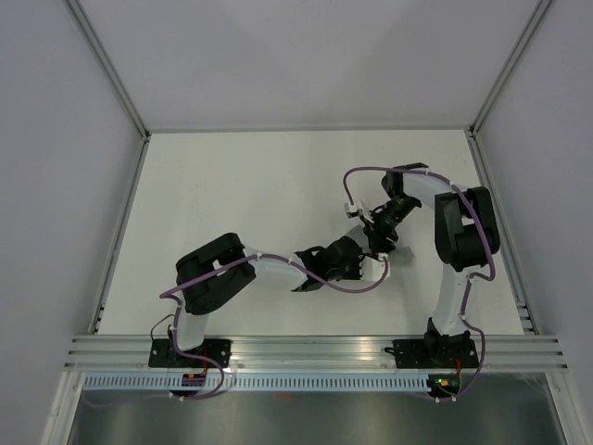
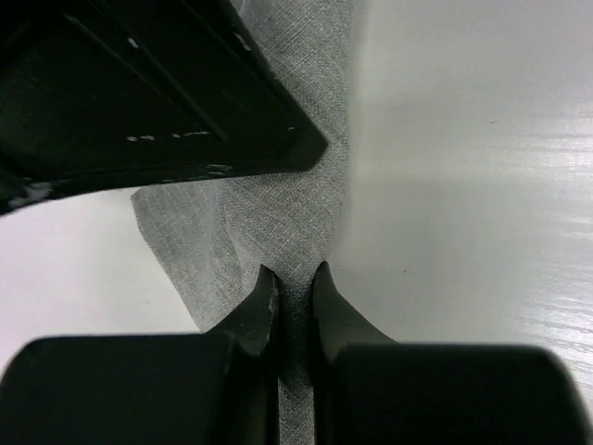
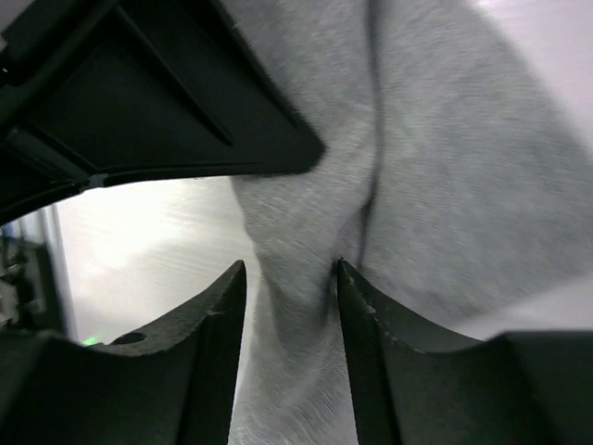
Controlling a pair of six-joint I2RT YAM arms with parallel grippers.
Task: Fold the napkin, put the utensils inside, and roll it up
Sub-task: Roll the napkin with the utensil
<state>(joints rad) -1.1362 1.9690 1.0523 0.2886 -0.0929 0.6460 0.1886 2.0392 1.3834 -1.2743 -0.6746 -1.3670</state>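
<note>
The grey napkin (image 2: 278,218) is bunched into a narrow hanging fold over the white table. My left gripper (image 2: 295,271) is shut on this fold, with the cloth pinched tight between its fingertips. In the right wrist view the napkin (image 3: 445,185) spreads wide and creased. My right gripper (image 3: 289,264) is open around a bunched part of it, its right finger touching a crease and a strip of table showing at its left finger. In the top view both grippers meet at mid-table, left (image 1: 371,266) and right (image 1: 381,236), hiding the napkin. No utensils are in view.
A dark angular part of the other arm fills the upper left of each wrist view (image 2: 139,83) (image 3: 139,93). White walls and metal rails (image 1: 120,232) bound the table on three sides. Purple cables loop off both arms.
</note>
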